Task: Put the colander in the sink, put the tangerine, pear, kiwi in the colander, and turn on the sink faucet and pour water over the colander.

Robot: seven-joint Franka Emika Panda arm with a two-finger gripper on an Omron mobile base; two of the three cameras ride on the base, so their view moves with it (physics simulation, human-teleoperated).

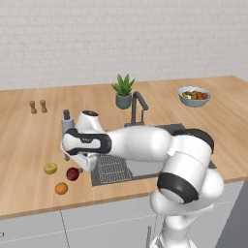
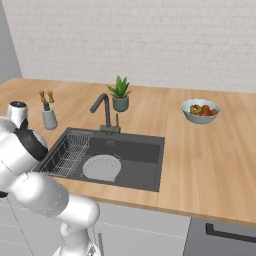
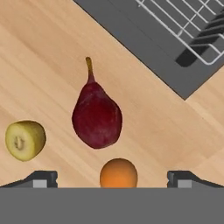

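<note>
Right now your hand [image 3: 112,178] is spread wide and empty, straddling the tangerine [image 3: 118,173] at six o'clock of the pear [image 3: 96,117] on the counter [image 3: 39,65]. It looks light, firm and smooth, apt to roll; pinch across its widest middle.

- I see a white brick wall [image 1: 121,38] running behind the whole worktop.
- The wooden counter [image 2: 210,150] is light, with a visible grain, and stretches wide to both sides.
- Below its front edge I make out pale grey cabinet fronts [image 1: 97,223].
- At the lower right of the right base view there is a dark handle [image 2: 230,234] on a grey front.
- Lighting is even and soft.
</note>
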